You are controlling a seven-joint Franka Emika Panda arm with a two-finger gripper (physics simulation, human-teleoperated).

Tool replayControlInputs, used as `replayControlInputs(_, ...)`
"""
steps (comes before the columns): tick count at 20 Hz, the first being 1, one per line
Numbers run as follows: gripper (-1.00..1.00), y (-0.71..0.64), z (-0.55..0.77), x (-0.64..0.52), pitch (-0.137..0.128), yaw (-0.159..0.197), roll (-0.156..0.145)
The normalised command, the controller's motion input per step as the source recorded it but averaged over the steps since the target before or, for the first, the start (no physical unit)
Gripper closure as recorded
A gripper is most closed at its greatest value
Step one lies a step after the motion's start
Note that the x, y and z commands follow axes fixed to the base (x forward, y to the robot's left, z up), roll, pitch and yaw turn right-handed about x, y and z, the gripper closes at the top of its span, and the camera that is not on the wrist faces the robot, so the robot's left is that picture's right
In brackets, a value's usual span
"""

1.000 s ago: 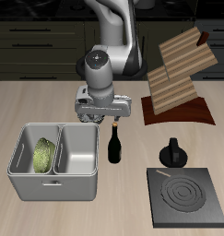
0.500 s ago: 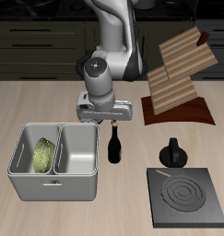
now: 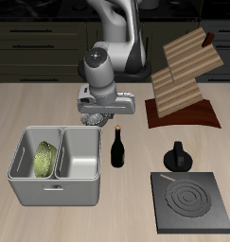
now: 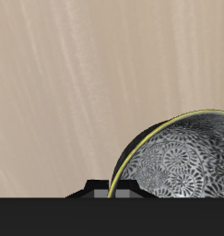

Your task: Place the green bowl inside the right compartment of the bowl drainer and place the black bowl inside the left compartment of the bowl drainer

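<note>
My gripper [image 3: 99,117] hangs above the table just behind the bowl drainer [image 3: 55,190], shut on the rim of the black bowl [image 3: 94,119]. In the wrist view the black bowl [image 4: 178,159] shows its pale speckled inside and a thin yellowish rim, with bare wood tabletop beyond it. The green bowl [image 3: 44,159] leans on its edge inside the drainer's right compartment. The left compartment [image 3: 80,156] holds nothing and lies just in front of and below the held bowl.
A dark wine bottle [image 3: 116,147] stands right beside the drainer, close under the gripper. A black knobbed pot [image 3: 176,157] and a flat black stove plate [image 3: 190,203] sit toward the front. A wooden rack [image 3: 183,80] on a dark mat stands farther back.
The gripper has risen slightly and shifted with the black bowl away from above the bottle, toward the drainer's side. The bottle now shows in full.
</note>
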Motion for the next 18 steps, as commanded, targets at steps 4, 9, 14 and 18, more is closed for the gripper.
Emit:
replayControlInputs(4, 1.0, -0.07, 0.62, -0.17, -0.088, 0.063, 0.003)
replayControlInputs(9, 1.0, -0.1, 0.42, -0.07, -0.055, 0.039, -0.016)
replayControlInputs(14, 1.0, -0.11, 0.42, -0.09, -0.058, 0.038, -0.016)
replayControlInputs(18, 1.0, -0.05, 0.31, -0.08, -0.034, 0.023, -0.008)
